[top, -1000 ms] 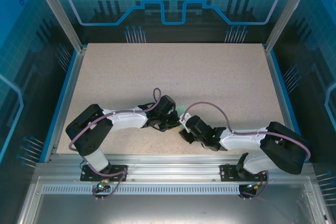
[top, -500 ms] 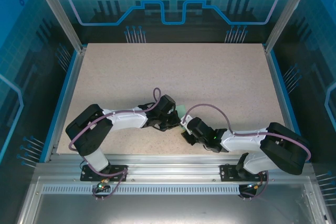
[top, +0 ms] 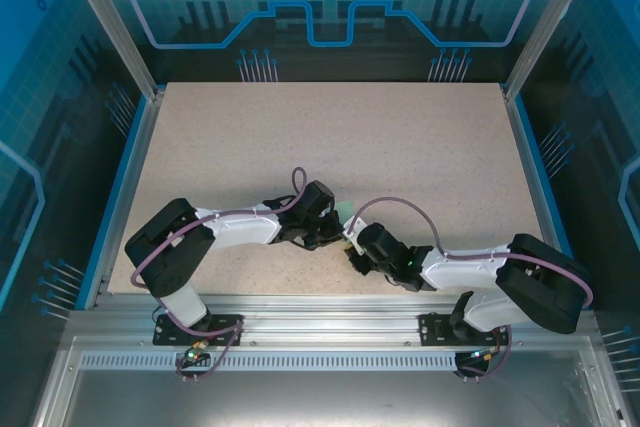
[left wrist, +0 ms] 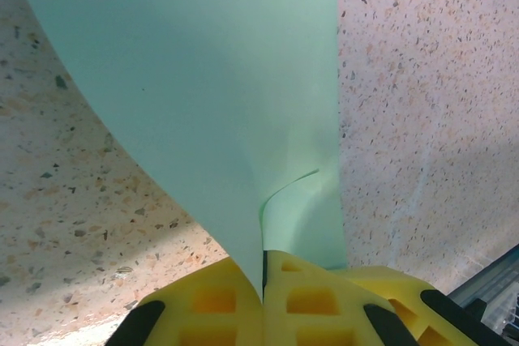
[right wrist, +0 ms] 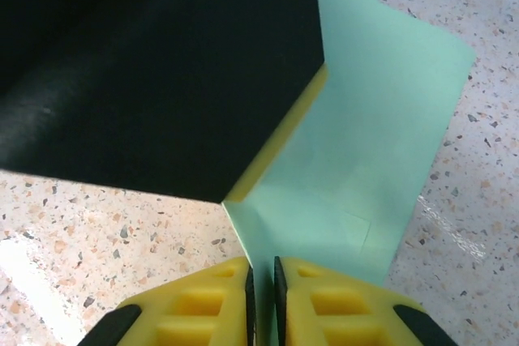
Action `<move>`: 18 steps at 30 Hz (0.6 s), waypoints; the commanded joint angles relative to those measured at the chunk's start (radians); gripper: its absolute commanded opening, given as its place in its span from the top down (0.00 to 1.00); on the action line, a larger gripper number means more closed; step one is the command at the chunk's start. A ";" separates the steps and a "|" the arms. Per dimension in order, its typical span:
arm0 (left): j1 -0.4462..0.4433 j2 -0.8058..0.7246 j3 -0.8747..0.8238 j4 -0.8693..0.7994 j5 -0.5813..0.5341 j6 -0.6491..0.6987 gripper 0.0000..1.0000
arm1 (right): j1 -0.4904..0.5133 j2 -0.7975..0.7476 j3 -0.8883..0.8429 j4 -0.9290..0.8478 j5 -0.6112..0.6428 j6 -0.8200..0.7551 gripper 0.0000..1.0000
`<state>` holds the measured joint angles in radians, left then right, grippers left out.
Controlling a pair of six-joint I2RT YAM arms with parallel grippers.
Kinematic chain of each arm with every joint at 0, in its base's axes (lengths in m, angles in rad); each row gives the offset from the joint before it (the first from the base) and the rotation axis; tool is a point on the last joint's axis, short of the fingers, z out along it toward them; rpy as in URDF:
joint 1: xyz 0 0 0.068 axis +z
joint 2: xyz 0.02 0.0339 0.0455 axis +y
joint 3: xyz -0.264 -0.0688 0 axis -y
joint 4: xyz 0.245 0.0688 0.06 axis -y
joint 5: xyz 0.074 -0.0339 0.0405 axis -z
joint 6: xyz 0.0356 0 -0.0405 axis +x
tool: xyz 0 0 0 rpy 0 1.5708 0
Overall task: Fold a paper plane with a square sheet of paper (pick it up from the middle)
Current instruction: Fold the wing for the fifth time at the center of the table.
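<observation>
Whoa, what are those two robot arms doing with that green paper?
They are trying to fold a paper plane. The left tool is pinched shut on the green paper, which curves up above the speckled table. The right tool is right beside it, squeezed nearly closed on the same sheet. No pointy plane shape shows yet, just a bent sheet held between them.

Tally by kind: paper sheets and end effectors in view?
Paper: 1
End effectors: 2 (left end effector, right end effector)
Total: 3
</observation>
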<state>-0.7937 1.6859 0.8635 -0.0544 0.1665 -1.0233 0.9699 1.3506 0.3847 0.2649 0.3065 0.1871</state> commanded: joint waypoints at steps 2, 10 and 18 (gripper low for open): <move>0.002 -0.031 0.005 0.006 0.023 -0.023 0.87 | 0.003 -0.004 -0.022 0.050 -0.019 0.020 0.89; 0.005 -0.105 -0.009 -0.002 -0.029 -0.015 0.58 | -0.087 -0.020 -0.074 0.112 -0.166 0.154 0.96; 0.004 -0.178 -0.058 0.011 -0.091 -0.026 0.48 | -0.211 -0.085 -0.152 0.192 -0.283 0.305 0.97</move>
<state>-0.7937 1.5444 0.8383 -0.0467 0.1165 -1.0473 0.7883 1.2987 0.2611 0.3996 0.0826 0.4091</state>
